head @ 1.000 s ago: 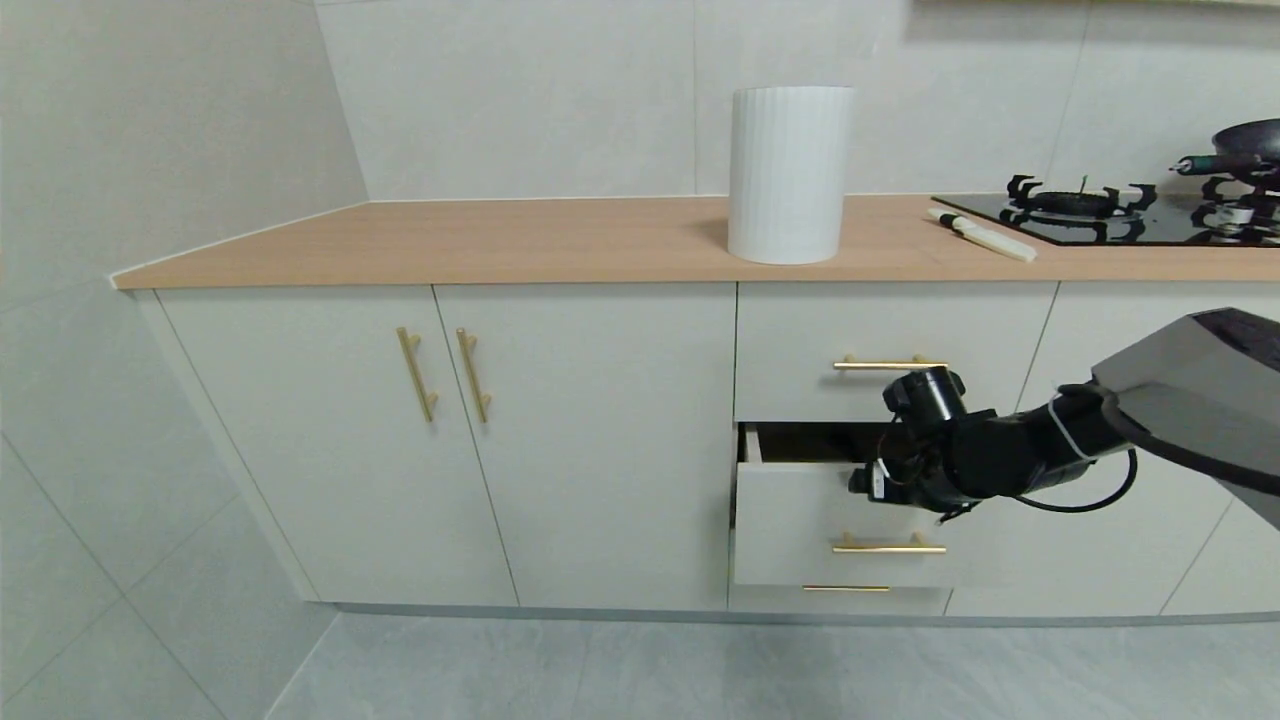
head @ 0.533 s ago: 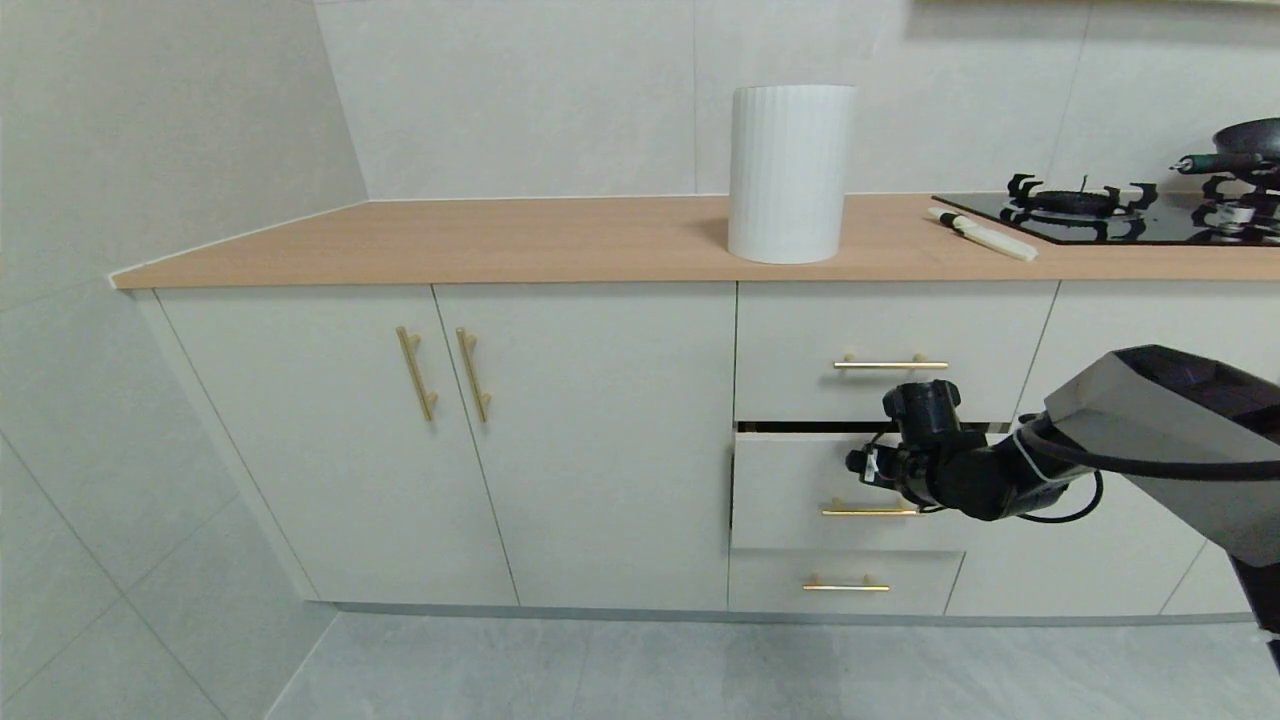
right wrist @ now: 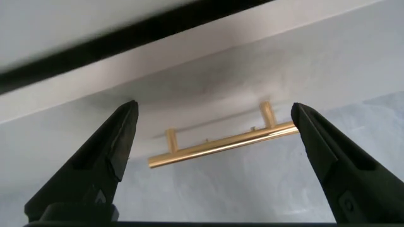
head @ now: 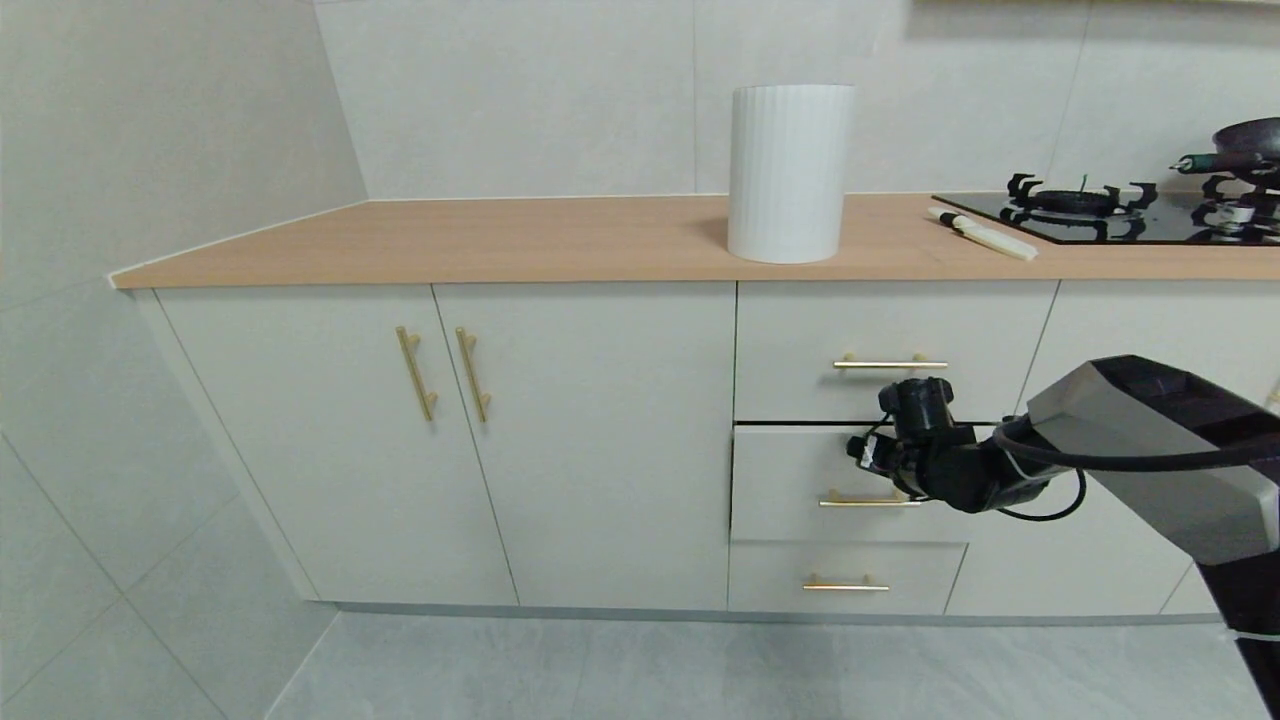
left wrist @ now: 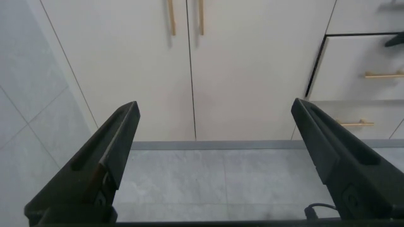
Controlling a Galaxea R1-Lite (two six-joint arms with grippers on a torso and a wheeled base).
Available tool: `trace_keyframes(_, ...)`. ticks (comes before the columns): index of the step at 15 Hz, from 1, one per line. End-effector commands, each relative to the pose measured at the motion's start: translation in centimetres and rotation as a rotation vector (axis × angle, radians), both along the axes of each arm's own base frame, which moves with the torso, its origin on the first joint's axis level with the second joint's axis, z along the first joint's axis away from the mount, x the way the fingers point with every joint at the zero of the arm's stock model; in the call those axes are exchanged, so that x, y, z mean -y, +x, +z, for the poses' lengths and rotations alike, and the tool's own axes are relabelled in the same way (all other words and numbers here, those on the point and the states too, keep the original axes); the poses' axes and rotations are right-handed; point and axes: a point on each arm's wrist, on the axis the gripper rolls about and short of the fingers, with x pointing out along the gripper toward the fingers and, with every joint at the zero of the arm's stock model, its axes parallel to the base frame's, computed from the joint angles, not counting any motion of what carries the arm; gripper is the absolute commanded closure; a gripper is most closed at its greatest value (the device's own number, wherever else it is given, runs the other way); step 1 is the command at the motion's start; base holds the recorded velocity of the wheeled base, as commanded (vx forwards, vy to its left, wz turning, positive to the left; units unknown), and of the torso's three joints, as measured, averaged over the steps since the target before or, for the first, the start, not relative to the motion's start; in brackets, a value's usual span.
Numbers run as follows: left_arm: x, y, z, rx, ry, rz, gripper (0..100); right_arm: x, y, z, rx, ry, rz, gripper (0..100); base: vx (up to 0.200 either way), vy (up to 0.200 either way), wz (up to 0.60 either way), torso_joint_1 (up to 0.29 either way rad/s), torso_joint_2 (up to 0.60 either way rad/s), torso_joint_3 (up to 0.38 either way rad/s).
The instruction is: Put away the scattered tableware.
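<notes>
One long, slim, cream utensil (head: 981,233) lies on the tabletop (head: 500,240), well above and a little to the right of the right pincer (head: 868,462). That pincer spreads wide at the brass handle (right wrist: 221,144) of the middle drawer (head: 785,470), one of three. The left pincer (left wrist: 214,107) gapes wide too.

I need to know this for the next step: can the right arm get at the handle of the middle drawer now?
Probably yes. The right gripper is close in front of the middle drawer, fingers open, and the handle lies bare ahead of them with nothing between.
</notes>
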Motion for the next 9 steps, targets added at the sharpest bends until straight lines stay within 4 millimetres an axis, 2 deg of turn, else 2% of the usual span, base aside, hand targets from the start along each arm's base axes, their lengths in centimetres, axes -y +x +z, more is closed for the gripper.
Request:
trace_keyframes(1, 0.0, 0.0, 0.0, -0.001, 0.0, -0.001, 0, 0.0, 0.8, -0.6, 0.013, 0.008, -0.024, 0, 0.0, 0.0, 0.0, 0.0, 0.0, 0.0)
trace_keyframes(4, 0.0, 0.0, 0.0, -0.001, 0.0, -0.001, 0, 0.2, 1.2, -0.7, 0.021, 0.015, -0.036, 0, 0.0, 0.0, 0.0, 0.0, 0.0, 0.0)
trace_keyframes(5, 0.0, 0.0, 0.0, -0.001, 0.0, -0.001, 0, 0.5, 1.9, -0.9, 0.043, 0.038, -0.061, 0, 0.0, 0.0, 0.0, 0.0, 0.0, 0.0)
trace_keyframes(9, 0.0, 0.0, 0.0, -0.001, 0.0, -0.001, 0, 0.7, 2.1, -0.7, 0.051, 0.041, -0.066, 0, 0.0, 0.0, 0.0, 0.0, 0.0, 0.0)
